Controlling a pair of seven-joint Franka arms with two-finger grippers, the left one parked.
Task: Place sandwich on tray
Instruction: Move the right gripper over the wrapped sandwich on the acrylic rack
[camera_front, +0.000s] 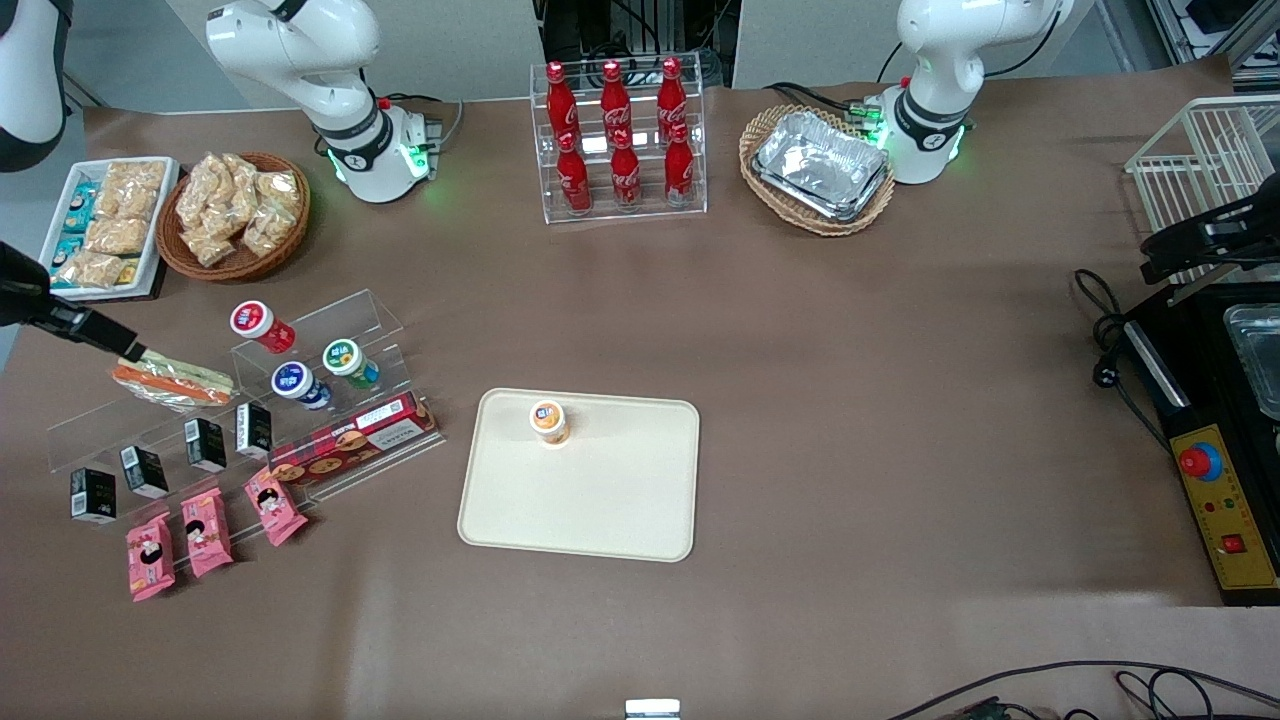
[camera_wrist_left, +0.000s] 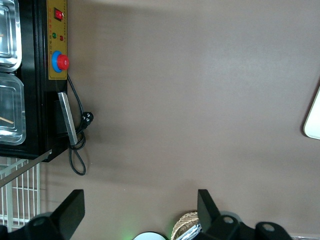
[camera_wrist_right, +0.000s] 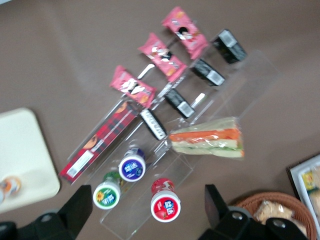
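One sandwich (camera_front: 172, 383), a clear-wrapped wedge, lies on the upper step of a clear acrylic display stand (camera_front: 240, 400) at the working arm's end of the tabletop (camera_front: 850, 400); it is not yet lifted. Stepped shelves keep goods sorted: capped cups (camera_front: 300, 385) beside the wedge, black cartons (camera_front: 205, 444) lower, pink snack packets (camera_front: 208, 532) nearest the front camera. From the sandwich, the tray (camera_front: 600, 500) lies at about 4 o'clock, well apart, bearing one orange-capped cup (camera_front: 548, 421). Above the stand, the tool (camera_wrist_right: 150, 215) hangs with its fingers spread wide, holding nothing, touching nothing; likely an approach for the grasp.
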